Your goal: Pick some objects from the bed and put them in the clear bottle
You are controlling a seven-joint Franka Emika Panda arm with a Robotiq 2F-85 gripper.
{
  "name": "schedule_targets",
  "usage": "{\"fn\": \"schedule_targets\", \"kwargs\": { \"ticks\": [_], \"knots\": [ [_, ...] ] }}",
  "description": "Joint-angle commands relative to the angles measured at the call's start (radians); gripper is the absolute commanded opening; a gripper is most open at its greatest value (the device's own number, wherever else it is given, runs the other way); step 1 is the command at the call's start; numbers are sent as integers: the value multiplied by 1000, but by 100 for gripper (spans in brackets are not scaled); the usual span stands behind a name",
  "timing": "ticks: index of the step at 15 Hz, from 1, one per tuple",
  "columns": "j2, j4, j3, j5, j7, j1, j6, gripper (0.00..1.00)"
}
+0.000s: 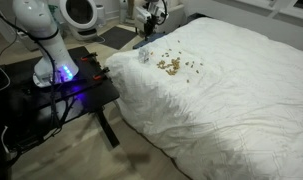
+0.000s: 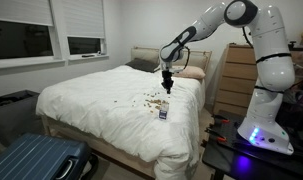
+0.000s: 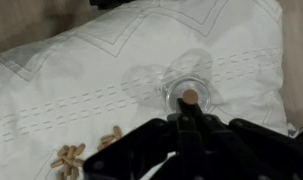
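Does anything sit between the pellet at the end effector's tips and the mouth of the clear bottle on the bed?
Nothing visible does. In the wrist view the shut black end effector holds a tiny tan-brown pellet over the open mouth of the small clear bottle; no cap or cloth covers it.

- The white arm (image 2: pixel 253 70) rises upright from its base, folds at the top, then slopes down towards the tool.
- The wrist points straight down, directly above the gripper (image 2: pixel 167 86).
- In the wrist view, the dark fingers (image 3: pixel 183 128) are pressed together, with a tan pellet (image 3: pixel 190 97) pinched at their tips.
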Motion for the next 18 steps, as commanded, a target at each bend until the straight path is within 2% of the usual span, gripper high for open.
{"fn": "schedule_targets", "kwargs": {
  "ticks": [1, 7, 18],
  "knots": [
    [15, -35, 3, -38, -9, 18, 70, 1],
    [71, -67, 11, -71, -11, 29, 179, 1],
    [138, -75, 24, -85, -9, 55, 307, 1]
  ]
}}
